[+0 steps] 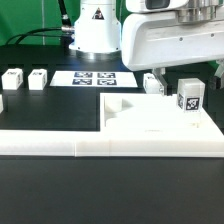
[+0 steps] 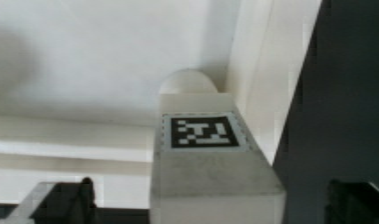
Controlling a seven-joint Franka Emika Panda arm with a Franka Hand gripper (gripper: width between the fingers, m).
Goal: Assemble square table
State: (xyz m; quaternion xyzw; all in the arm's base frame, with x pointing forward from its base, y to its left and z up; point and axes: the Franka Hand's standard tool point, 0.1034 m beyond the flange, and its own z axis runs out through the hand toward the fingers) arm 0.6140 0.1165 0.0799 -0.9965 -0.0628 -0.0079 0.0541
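Square table leg [image 1: 190, 98] stands on the panel [image 1: 150, 125], hand [image 2: 204, 205] spread astride it.

a leg [image 1: 190, 98] stands on the panel [image 1: 150, 120], behind the rail [image 1: 50, 140].

The marker board [image 1: 95, 77] lies flat on the black surface [image 1: 110, 195] at about 11 o'clock in the exterior view. A long low white rail [image 1: 45, 140] runs across at 6 o'clock from it.

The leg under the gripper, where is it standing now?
The leg stands upright on the white tabletop, at the exterior view's right, below the gripper, another leg beside it.
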